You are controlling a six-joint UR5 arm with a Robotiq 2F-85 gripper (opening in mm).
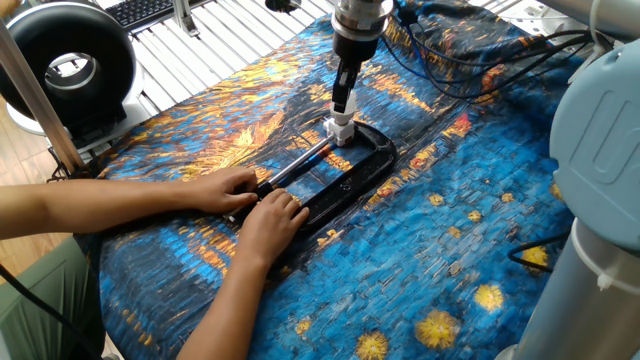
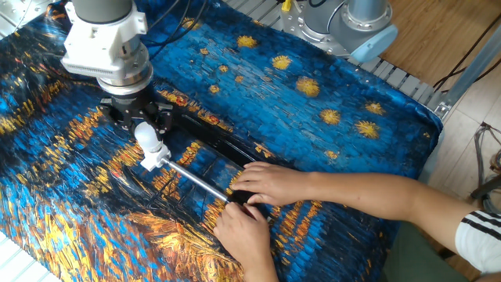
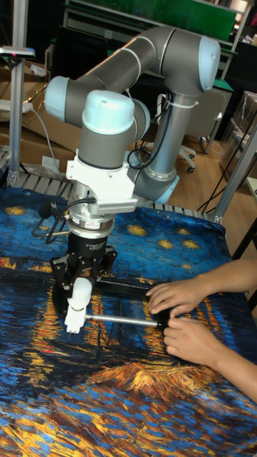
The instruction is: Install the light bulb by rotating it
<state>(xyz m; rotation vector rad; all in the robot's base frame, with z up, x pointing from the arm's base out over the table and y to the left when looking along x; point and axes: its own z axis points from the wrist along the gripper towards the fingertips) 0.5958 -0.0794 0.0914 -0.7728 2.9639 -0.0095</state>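
Observation:
The light bulb (image 2: 147,138) (image 3: 80,294) (image 1: 342,121) is a small white globe standing upright on a white socket block (image 2: 153,160) (image 3: 72,321). My gripper (image 2: 145,125) (image 3: 81,282) (image 1: 343,108) comes straight down onto it, and its black fingers look shut on the bulb's upper part. The block sits at the far end of a black C-clamp (image 1: 350,180) (image 2: 211,133), pressed by the clamp's silver screw rod (image 2: 196,180) (image 3: 121,320). A person's two hands (image 1: 255,205) (image 2: 262,188) (image 3: 178,314) hold the clamp's other end.
A starry-night patterned cloth (image 1: 450,250) covers the table. Black cables (image 1: 450,50) trail behind the gripper. A round black device (image 1: 65,65) and a keyboard (image 1: 150,10) stand off the cloth at the back left. The robot base (image 2: 356,23) sits at the table's edge.

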